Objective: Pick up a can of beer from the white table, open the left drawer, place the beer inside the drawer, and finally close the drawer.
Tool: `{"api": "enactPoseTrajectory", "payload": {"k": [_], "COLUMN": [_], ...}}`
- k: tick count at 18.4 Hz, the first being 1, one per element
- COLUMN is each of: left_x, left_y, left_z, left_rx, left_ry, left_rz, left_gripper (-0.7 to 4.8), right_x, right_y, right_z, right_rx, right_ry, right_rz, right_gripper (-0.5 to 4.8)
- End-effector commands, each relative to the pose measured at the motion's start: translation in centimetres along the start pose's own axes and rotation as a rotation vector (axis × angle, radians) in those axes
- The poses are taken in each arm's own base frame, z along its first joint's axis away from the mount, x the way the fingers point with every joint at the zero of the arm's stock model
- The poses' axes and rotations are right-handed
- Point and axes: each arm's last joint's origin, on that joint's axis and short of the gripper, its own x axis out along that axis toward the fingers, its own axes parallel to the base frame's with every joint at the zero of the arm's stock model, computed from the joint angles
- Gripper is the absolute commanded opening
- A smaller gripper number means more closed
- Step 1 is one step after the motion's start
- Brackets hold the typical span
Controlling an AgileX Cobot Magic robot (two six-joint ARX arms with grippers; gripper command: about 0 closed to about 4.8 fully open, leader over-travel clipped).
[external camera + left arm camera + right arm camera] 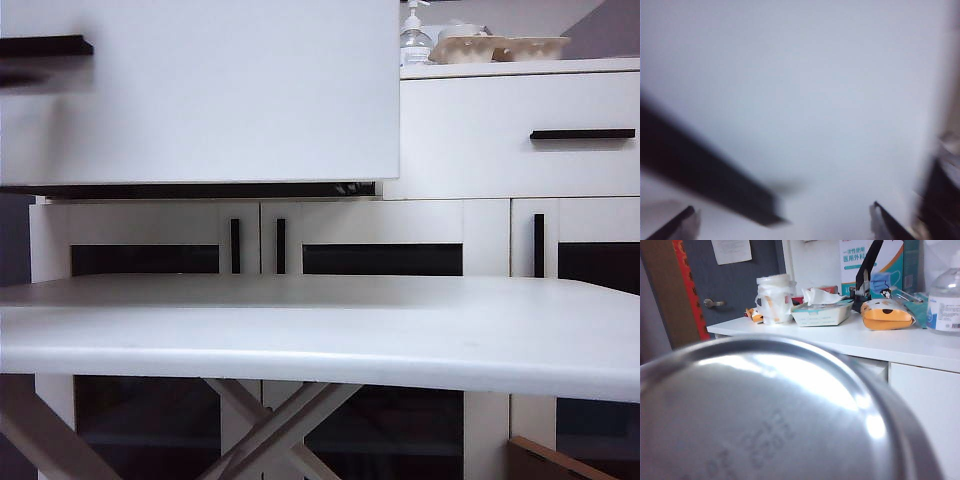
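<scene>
The left drawer point(200, 90) stands pulled out toward the camera, its black handle point(45, 45) at the far left. In the blurred left wrist view the drawer front point(815, 100) and its handle point(705, 175) are close ahead. My left gripper point(782, 220) is open wide, with nothing between its fingertips point(687, 215). The silver base of the can of beer point(765, 410) fills the right wrist view and hides my right gripper's fingers; it is carried in that gripper at cabinet-top height. The white table point(320, 340) is bare. Of my arms, only a left gripper fingertip shows in the exterior view.
The narrower right drawer point(480, 135) is shut, with its black handle point(582, 133). A pump bottle point(415, 40) and pale trays point(500, 47) stand on the cabinet top. Glass doors point(380, 260) lie below. A tissue box point(822, 312), jar point(774, 299) and bottle point(945, 305) sit there too.
</scene>
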Motion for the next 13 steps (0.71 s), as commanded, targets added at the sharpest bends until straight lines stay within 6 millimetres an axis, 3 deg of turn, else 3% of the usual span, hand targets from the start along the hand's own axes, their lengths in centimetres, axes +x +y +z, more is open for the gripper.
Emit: {"api": "enactPoseTrajectory", "payload": {"k": [1, 5, 6, 7, 8, 11, 13], "left_x": [-0.7, -1.8, -2.0, -2.5, -2.8, -4.1, -4.9], "left_y": [-0.2, -0.2, -0.4, -0.9, -1.2, -3.0, -4.8], "left_z": [-0.2, -0.8, -0.9, -0.9, -1.0, -1.2, -0.9], "left_rx": [0.019, 0.044, 0.062, 0.097, 0.119, 0.249, 0.348], "left_ry": [-0.019, 0.011, 0.007, -0.007, -0.016, -0.056, -0.099], "left_rz": [0.036, 0.078, 0.066, 0.030, 0.010, -0.135, -0.210], "left_gripper": [4.79, 4.79, 4.52, 3.45, 3.06, 0.03, -0.06], "right_x": [-0.3, -0.3, -0.3, -0.3, -0.3, 0.1, 0.7], "right_y": [0.4, 0.4, 0.4, 0.4, 0.4, 0.4, 0.4], "right_z": [1.3, 1.3, 1.3, 1.3, 1.3, 1.9, 2.7], "right_rx": [-0.028, -0.028, -0.028, -0.028, -0.029, -0.036, -0.042], "right_ry": [-0.079, -0.079, -0.079, -0.079, -0.080, -0.091, -0.098], "right_rz": [0.018, 0.018, 0.018, 0.018, 0.018, 0.041, 0.068], "right_gripper": [1.57, 1.57, 1.57, 1.57, 1.57, 1.57, 1.57]}}
